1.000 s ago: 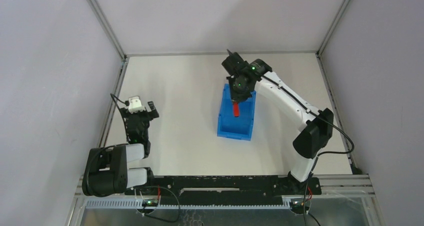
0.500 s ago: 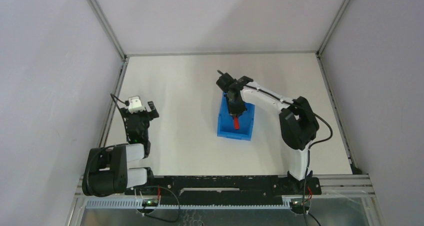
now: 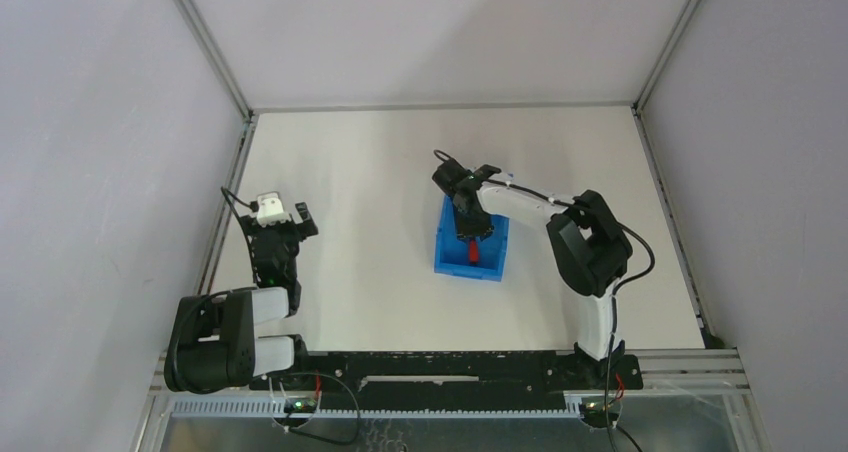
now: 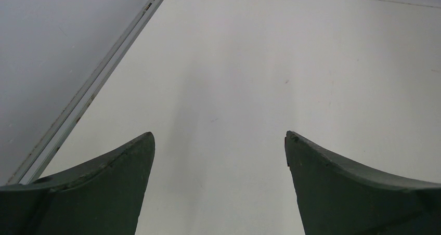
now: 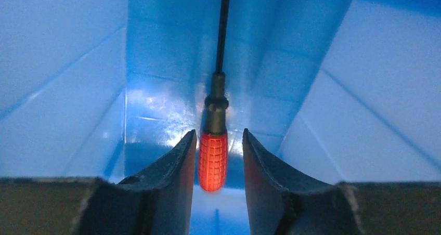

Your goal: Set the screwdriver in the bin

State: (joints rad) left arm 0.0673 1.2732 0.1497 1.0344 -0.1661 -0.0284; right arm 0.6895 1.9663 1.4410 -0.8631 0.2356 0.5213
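Observation:
The blue bin (image 3: 452, 262) stands in the middle of the table. My right gripper (image 3: 470, 232) reaches down inside it. In the right wrist view the bin's walls (image 5: 62, 63) fill the frame. The screwdriver (image 5: 213, 161), with its red handle and thin black shaft, lies between my right gripper's (image 5: 218, 133) jaws. The jaws stand slightly apart, with a narrow gap on each side of the handle. From above, the red handle (image 3: 472, 249) shows inside the bin just below the gripper. My left gripper (image 3: 285, 215) is open and empty at the far left, also in its wrist view (image 4: 219, 135).
A metal frame rail (image 4: 83, 102) runs along the table's left edge close to my left gripper. Grey walls enclose the table on three sides. My right arm (image 3: 585, 237) folds over the table just right of the bin.
My right gripper has come down and toward the near side, carrying the screwdriver from above the bin's far end down into the bin. The right elbow folded in. The left arm has not moved.

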